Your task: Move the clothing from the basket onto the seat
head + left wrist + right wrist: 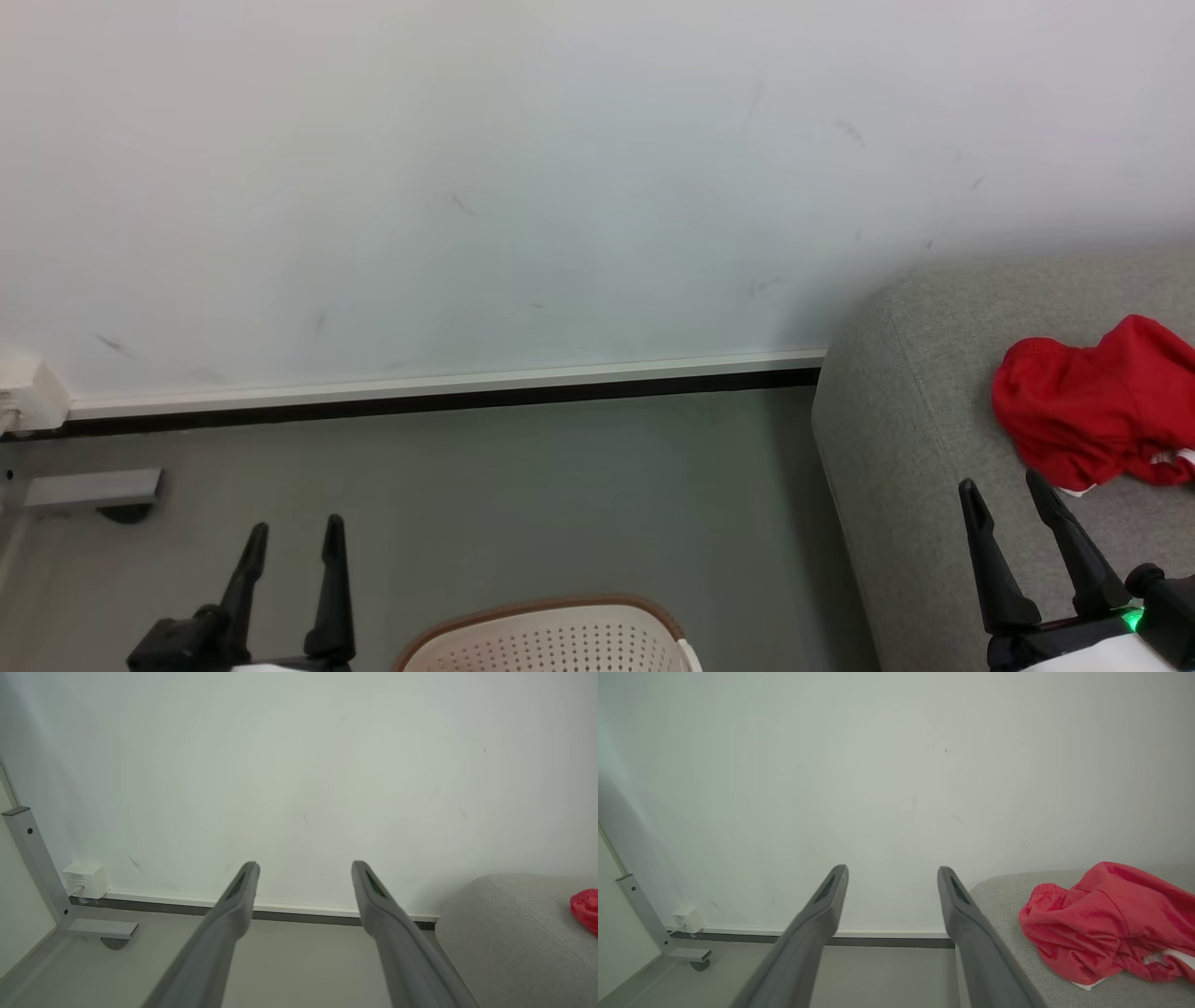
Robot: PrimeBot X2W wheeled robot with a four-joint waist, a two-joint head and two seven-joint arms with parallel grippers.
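Pale wall meets grey floor along a white skirting strip. At the right, the grey seat carries the crumpled red clothing on its top surface, well apart from the basket, of which the brown rim and perforated wall show at the bottom edge. The left gripper hangs over the floor, fingers spread and empty. The right gripper hovers over the seat's near edge, fingers likewise apart, close to the clothing but not touching it
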